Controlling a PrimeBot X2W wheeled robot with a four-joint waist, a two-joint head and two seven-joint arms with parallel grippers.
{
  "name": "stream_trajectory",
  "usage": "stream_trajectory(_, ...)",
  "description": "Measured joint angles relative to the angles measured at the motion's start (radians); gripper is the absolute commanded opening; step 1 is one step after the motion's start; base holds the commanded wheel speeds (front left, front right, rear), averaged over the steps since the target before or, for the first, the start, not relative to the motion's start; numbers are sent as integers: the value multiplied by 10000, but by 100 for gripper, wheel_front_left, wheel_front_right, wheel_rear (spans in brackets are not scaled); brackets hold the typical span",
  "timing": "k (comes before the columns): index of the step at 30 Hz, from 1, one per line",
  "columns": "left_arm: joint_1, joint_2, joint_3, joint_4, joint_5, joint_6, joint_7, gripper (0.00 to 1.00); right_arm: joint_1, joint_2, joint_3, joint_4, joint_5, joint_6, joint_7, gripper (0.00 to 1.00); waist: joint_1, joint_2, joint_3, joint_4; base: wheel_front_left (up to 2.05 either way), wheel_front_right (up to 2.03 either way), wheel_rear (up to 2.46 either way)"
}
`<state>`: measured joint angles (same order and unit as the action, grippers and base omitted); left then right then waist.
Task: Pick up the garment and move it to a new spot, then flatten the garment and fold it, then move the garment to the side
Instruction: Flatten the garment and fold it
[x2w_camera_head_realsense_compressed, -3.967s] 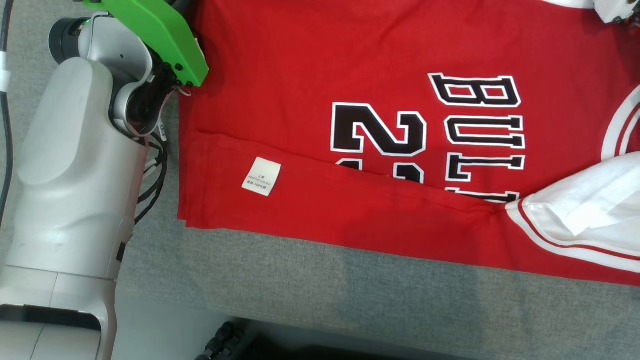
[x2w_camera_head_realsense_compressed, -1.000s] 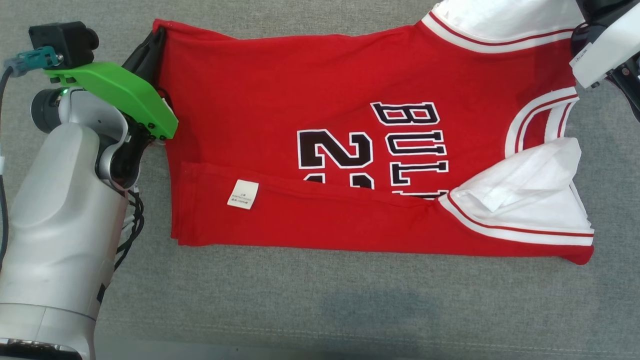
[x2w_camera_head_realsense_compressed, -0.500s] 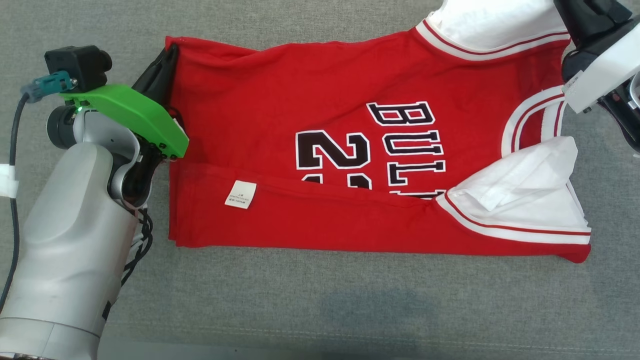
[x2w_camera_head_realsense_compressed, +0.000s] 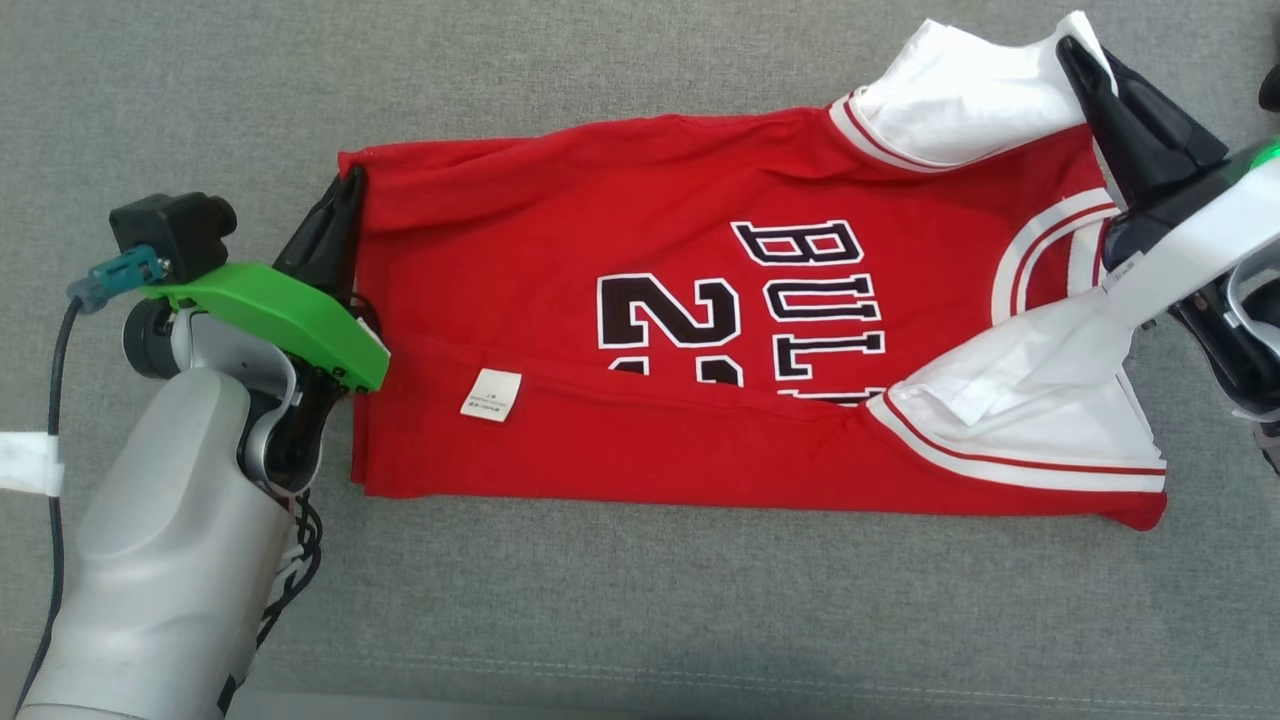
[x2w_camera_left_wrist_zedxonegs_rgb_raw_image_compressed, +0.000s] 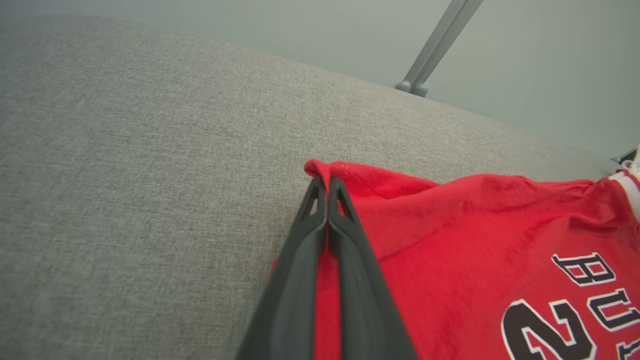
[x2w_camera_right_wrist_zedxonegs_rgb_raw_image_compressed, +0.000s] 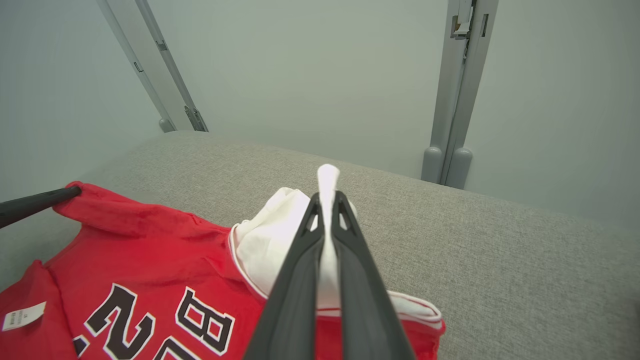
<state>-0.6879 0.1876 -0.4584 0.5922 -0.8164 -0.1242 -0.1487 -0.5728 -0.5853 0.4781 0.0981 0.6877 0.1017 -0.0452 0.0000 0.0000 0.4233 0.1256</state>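
Observation:
The garment (x2w_camera_head_realsense_compressed: 700, 310) is a red jersey with black lettering and white sleeves, spread across the grey cushion with its near long edge folded over, a white label (x2w_camera_head_realsense_compressed: 491, 394) showing. My left gripper (x2w_camera_head_realsense_compressed: 352, 178) is shut on the garment's far hem corner (x2w_camera_left_wrist_zedxonegs_rgb_raw_image_compressed: 320, 170), lifting it slightly. My right gripper (x2w_camera_head_realsense_compressed: 1072, 48) is shut on the far white sleeve (x2w_camera_right_wrist_zedxonegs_rgb_raw_image_compressed: 327, 175), whose cloth pokes out past the fingertips (x2w_camera_right_wrist_zedxonegs_rgb_raw_image_compressed: 314, 200). The near white sleeve (x2w_camera_head_realsense_compressed: 1040, 400) lies folded on the red body.
The grey upholstered surface (x2w_camera_head_realsense_compressed: 640, 600) extends around the garment on all sides. Beyond its far edge stand pale metal frame posts (x2w_camera_right_wrist_zedxonegs_rgb_raw_image_compressed: 455, 90) against a plain wall. A cable (x2w_camera_head_realsense_compressed: 55, 400) runs beside my left arm.
The head camera has drawn back, so the whole garment now shows. Both grippers, still shut on the far edge, have come toward the near side, and the far edge lies closer to the folded near edge.

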Motion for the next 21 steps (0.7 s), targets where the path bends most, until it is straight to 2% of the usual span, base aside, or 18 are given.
stream_trajectory(21, 1130, 211, -92, 111, -468, 0, -385, 0, 2759, 257, -259, -1032, 525, -1007, -878, 0, 0, 0, -632, -232, 0, 0, 0)
